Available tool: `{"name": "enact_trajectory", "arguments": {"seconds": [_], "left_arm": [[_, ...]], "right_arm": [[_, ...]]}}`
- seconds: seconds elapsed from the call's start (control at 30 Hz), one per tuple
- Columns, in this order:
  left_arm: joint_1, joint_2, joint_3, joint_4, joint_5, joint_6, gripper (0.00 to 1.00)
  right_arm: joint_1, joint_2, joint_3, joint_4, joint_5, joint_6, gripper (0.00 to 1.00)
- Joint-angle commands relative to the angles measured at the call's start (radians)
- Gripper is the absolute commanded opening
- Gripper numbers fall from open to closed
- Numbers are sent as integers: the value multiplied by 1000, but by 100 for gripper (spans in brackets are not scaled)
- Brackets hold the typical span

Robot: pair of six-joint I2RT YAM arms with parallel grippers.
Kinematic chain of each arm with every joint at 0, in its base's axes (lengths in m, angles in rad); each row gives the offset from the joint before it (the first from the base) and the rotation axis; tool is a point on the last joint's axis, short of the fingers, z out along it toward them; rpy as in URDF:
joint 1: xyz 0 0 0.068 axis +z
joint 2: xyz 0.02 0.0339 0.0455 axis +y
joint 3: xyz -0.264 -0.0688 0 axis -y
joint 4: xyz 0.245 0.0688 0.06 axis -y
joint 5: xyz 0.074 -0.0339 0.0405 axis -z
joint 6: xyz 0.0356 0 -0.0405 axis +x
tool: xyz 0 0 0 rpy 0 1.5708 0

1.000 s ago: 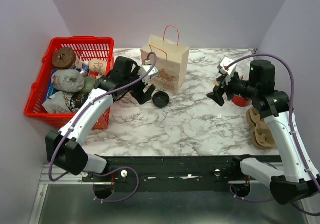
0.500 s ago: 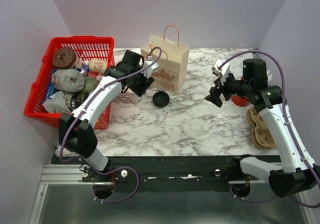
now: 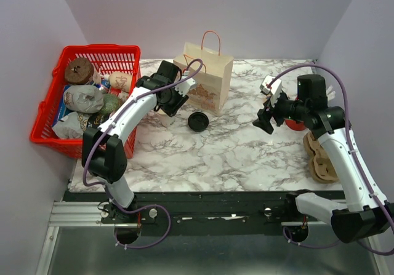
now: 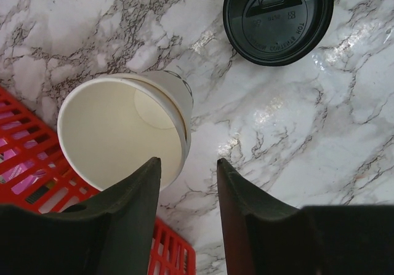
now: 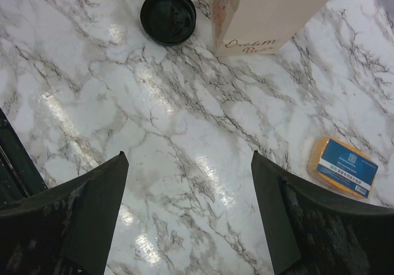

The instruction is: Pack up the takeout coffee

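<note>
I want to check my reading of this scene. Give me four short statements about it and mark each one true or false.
1. The black lid lies loose on the marble table, on no cup. True.
2. The paper cup by the left gripper is closed with a lid. False: it stands open, with no lid.
3. The right gripper holds the paper bag. False: its jaws are open over bare marble, apart from the bag.
4. The red basket is on the left arm's side. True.

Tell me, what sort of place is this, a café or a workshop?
Most likely a robotics test bench staged as a takeout counter: two robot arms bolted along a marble-patterned table, plain walls closing it in, and props such as a paper bag and a red basket of packaged food.
</note>
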State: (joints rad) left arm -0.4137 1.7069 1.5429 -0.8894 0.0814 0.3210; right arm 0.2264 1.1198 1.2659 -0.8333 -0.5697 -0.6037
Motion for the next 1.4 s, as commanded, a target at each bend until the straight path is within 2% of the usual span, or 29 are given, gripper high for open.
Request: {"name": "enact_trajectory", "arguments": {"seconds": [0.0, 0.33, 0.5, 0.6, 0.73, 0.83, 0.93, 1.37], "left_arm": [[-2, 10, 19, -17, -46, 7, 47], [0, 43, 23, -11, -66, 36, 40], [0, 46, 29, -19, -62, 44, 32], [0, 56, 36, -28, -65, 50, 22], [0, 62, 40, -37, -60, 56, 21], [1, 63, 45, -48, -60, 59, 13], [3, 51, 54, -57, -66, 69, 1], [6, -32, 123, -128, -202, 185, 0]], "right_arm": [[4, -21, -17, -4, 14, -1, 90], [4, -38, -56, 8, 10, -4, 90], [4, -35, -60, 7, 10, -7, 90], [4, -34, -65, 13, 11, -7, 90], [4, -31, -69, 17, 11, -5, 90], [4, -29, -72, 19, 13, -8, 90], [4, -28, -72, 22, 14, -7, 90], [2, -14, -74, 42, 2, 13, 90]]}}
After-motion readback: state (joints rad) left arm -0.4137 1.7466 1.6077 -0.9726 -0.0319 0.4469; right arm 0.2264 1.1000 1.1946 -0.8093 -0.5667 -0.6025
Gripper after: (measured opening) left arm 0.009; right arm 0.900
